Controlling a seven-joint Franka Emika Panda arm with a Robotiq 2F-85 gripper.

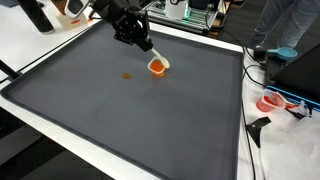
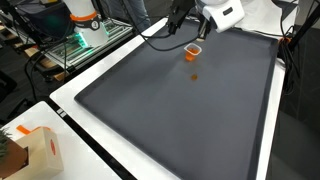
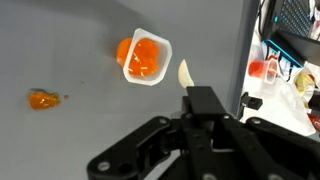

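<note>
Arm [image 1: 112,10] comes in from the far edge and slants down toward the cup [image 1: 157,66]. Gripper [image 1: 145,42] is tilted, with its tips just up and beside the cup, not touching it. In the wrist view the gripper [image 3: 203,98] sits just below and right of the cup [image 3: 146,58]. Jaws are pressed together on a pale strip [image 3: 185,73] that pokes out toward the cup rim.
</note>
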